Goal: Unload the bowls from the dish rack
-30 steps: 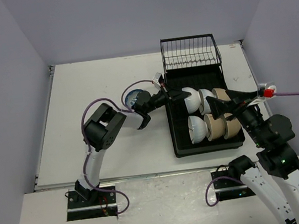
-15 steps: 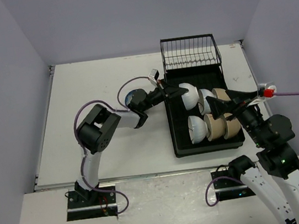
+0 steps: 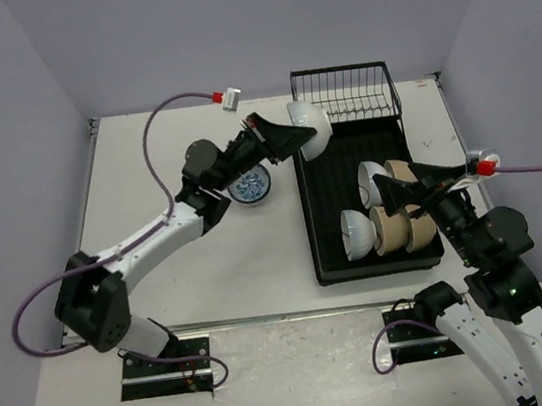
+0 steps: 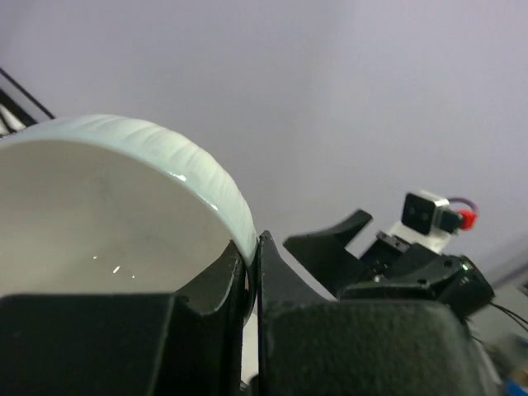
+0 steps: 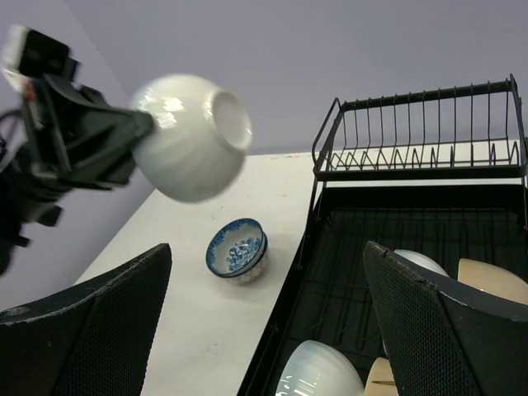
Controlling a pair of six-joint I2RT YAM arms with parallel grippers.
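The left gripper [image 3: 285, 140] pinches the rim of a white bowl [image 3: 309, 129], held clear above the dish rack's [image 3: 313, 248] left rim, beside the wire basket [image 3: 345, 97]. Under that arm a blue-patterned bowl [image 3: 248, 186] sits on the worktop [image 3: 125, 173], which lies bare farther left. The right gripper [image 3: 383, 195] hangs wide open over five racked bowls [image 3: 356, 233].

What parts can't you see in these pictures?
- Top view: the right hand covers some tan bowls, so their count is unclear.
- Top view: the left arm hides part of the blue bowl.
- Left wrist view: the edge cuts off the white bowl; the left hand hides its bottom.
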